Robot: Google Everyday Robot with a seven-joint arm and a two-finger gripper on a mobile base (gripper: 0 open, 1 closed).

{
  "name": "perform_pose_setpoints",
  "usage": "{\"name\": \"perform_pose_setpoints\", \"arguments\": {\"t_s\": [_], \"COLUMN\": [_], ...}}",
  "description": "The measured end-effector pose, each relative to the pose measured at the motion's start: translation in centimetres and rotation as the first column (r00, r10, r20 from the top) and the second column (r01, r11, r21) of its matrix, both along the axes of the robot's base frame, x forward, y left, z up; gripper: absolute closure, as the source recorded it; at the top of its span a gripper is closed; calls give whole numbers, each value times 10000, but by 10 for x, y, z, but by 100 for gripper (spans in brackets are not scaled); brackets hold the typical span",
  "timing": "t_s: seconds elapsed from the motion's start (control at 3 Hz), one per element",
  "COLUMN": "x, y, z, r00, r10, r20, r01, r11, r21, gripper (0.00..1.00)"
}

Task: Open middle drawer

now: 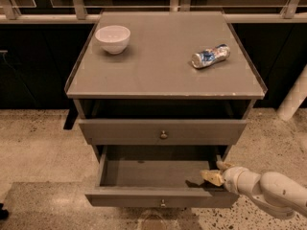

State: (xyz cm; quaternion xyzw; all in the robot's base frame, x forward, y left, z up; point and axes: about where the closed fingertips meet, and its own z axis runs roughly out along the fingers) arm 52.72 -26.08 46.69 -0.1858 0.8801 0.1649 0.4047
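At the right front corner of the open middle drawer (144, 172) sits the pincer (211, 177) (grip: cannot tell).

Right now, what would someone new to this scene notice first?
The middle drawer stands pulled out, with the robot's pincer inside its front right corner. On the cabinet top sit a white bowl at back left and a crushed can towards the right.

Arm (271, 191) in from R, low; claw (212, 177) pts left.
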Motion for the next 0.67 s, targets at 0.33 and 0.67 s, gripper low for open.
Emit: {"name": "perform_pose_setpoints", "arguments": {"t_s": [0.33, 0.67], "x": [0, 0], "y": [0, 0], "z": [0, 0], "r00": [10000, 10000], "r10": [0, 0], "r20": [0, 0], "r01": [0, 0], "r11": [10000, 10000], "r21": [0, 0], "gripper": [0, 0]}}
